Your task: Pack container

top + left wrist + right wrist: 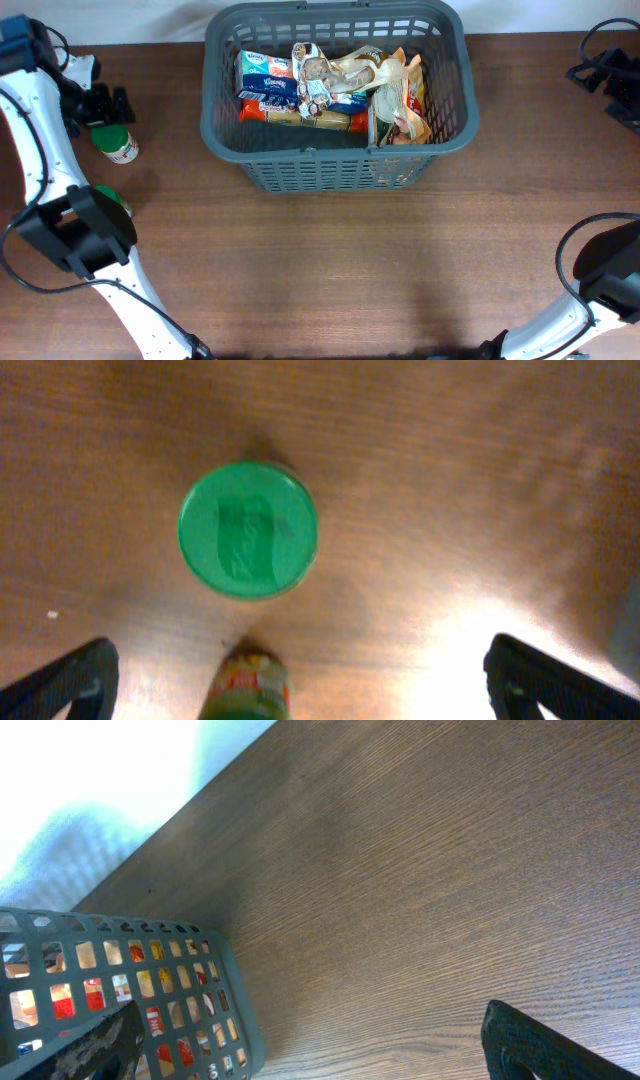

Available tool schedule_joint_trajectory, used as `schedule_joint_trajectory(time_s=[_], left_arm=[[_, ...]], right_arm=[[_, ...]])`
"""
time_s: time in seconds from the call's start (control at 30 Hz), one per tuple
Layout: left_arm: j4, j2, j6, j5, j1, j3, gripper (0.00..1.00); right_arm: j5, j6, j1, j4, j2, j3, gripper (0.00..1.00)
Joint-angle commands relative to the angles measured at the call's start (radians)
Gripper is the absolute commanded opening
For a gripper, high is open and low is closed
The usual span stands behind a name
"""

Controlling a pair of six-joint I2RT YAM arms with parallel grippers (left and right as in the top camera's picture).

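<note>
The container point(330, 152) sits well right of the left gripper point(303, 682) and well left of the right gripper point(310, 1042). Both jaws gape wide, holding nothing. One container; two green-lidded jars point(118, 146) lie left of it.

Robot lab bench — wood-grain table point(330, 260); white wall point(120, 18); white arm point(35, 150), loose cables point(558, 262).

The basket point(335, 160) sits at the far middle of the bench point(350, 270), with packets point(330, 90) piled inside it. Well to its left are two jars: an upright jar point(120, 147) farther back, and another just in front of it, partly under the left arm point(75, 230).
</note>
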State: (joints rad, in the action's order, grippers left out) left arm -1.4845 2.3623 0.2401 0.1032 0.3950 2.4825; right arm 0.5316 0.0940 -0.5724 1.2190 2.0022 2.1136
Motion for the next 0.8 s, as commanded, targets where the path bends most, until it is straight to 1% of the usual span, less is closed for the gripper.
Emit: schedule_joint_trajectory(time_s=[0.0,0.13,0.43,0.6,0.77], left_arm=[[0.086,-0.006,-0.031,-0.026,0.01,-0.096,0.99],[0.178,-0.006,-0.072,-0.025,0.014,-0.178,0.99],[0.307,-0.005,-0.071,-0.074,0.019,-0.274,0.99],[0.331,0.017,-0.091,-0.07,0.037,-0.29,0.99],[0.324,0.068,-0.094,0.003,0.065,-0.29,0.99]], right_arm=[[0.002,-0.003,0.005,-0.003,0.002,-0.003,0.99],[0.002,-0.003,0.005,-0.003,0.002,-0.003,0.99],[0.002,-0.003,0.005,-0.003,0.002,-0.003,0.99],[0.002,-0.003,0.005,-0.003,0.002,-0.003,0.99],[0.002,-0.003,0.005,-0.003,0.002,-0.003,0.99]])
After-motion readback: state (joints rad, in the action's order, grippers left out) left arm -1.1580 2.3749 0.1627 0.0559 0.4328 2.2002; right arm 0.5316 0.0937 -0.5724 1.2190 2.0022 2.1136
